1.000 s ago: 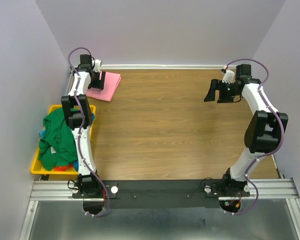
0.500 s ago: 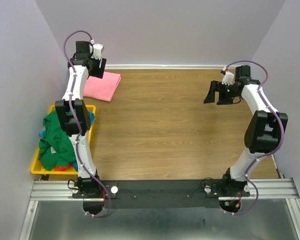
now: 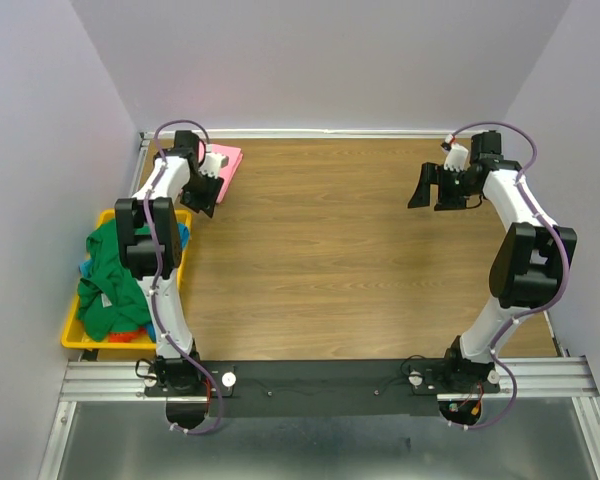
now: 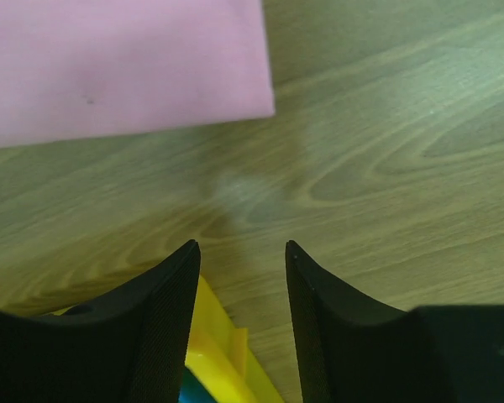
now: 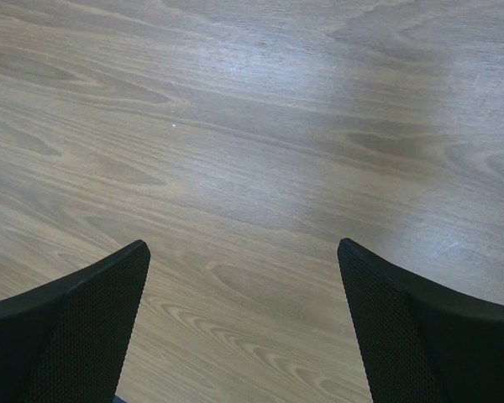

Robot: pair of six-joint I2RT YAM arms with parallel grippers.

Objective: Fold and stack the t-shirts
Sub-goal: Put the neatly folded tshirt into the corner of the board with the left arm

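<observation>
We've got the left gripper (image 4: pixel 239 248) hanging over the bare table (image 4: pixel 386 168), jaws parted a little and nothing between them. Ahead of the fingertips lies the pink t-shirt (image 4: pixel 118 63), folded flat, its near edge well clear of the fingers. Tucked just beneath and behind the jaws, a corner of the yellow bin (image 4: pixel 214 344) pokes into view.

Across the way the right gripper (image 5: pixel 244 248) hangs wide open and empty, with only wood grain between and ahead of its jaws.

From above we see the green t-shirt (image 3: pixel 110 275) heaped in that bin behind the left jaws, with blue cloth (image 3: pixel 183 236) and orange cloth (image 3: pixel 130 335) peeking from under it.

Here's our worry. We reckon the pink one is next, to be straightened, and the green one's a tangled heap. A pinch there could haul a second shirt up with it, or catch the rim and tug the bin along. A low swing back could also clip that corner.
</observation>
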